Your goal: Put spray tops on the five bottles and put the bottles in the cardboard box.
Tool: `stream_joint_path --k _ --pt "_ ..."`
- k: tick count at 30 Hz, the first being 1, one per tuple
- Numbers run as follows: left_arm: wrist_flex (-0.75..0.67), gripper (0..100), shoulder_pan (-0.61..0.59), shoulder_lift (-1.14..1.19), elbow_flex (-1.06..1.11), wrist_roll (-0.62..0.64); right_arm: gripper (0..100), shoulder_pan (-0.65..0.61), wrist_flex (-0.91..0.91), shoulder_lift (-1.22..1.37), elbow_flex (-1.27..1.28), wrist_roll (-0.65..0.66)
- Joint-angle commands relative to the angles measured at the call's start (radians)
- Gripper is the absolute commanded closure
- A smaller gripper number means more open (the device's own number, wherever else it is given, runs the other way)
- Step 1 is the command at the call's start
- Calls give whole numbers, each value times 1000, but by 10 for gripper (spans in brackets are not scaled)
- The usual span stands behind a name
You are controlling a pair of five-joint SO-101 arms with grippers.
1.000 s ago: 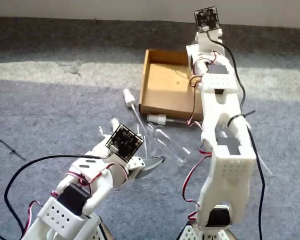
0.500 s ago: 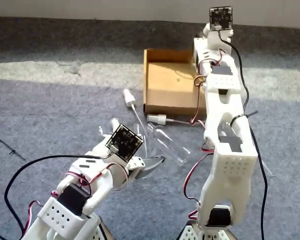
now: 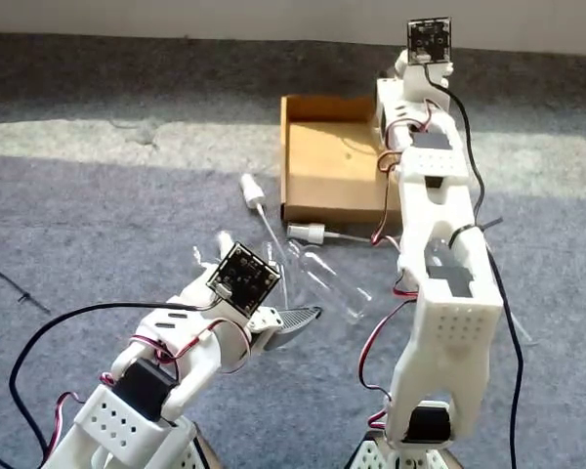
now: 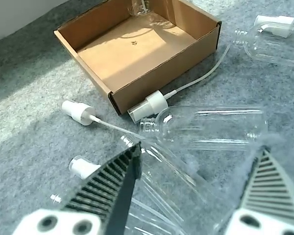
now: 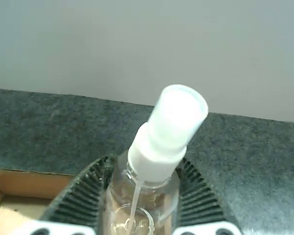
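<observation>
My right gripper (image 5: 146,178) is shut on a clear bottle (image 5: 152,200) capped with a white spray top (image 5: 171,122), held upright over the far right corner of the cardboard box (image 3: 322,161). My left gripper (image 4: 196,188) is open, low over two clear uncapped bottles: one (image 4: 210,128) lies ahead of it, another (image 4: 171,191) lies between its fingers. Loose spray tops with thin tubes lie close by: one (image 4: 149,105) against the box's near wall, one (image 4: 78,111) beside it and one (image 4: 83,167) nearer the gripper. Another uncapped bottle (image 4: 269,39) lies beside the box.
The box (image 4: 137,49) is shallow and open, on grey carpet. The right arm (image 3: 439,244) stretches along the box's right side. A black cable (image 3: 20,293) trails on the carpet at the left. A pale wall runs behind the box.
The right arm has swung right and farther back with its bottle, to the box's far right corner. The left arm has stayed still.
</observation>
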Motion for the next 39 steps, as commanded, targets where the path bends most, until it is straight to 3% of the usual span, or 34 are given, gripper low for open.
stream_joint_path --k 1,8,17,33,39 --pt "-20 675 13 -2 -7 8 993 1 -21 -18 -1 -5" --pt "-20 675 13 -2 -7 8 988 -2 -21 -18 27 -5" --pt "-20 675 13 -2 -7 8 810 -2 -15 -19 27 -5" --pt "-21 675 13 -2 -7 6 770 -5 -13 -27 27 17" --pt "-21 675 13 -2 -7 6 730 -28 97 -27 18 72"
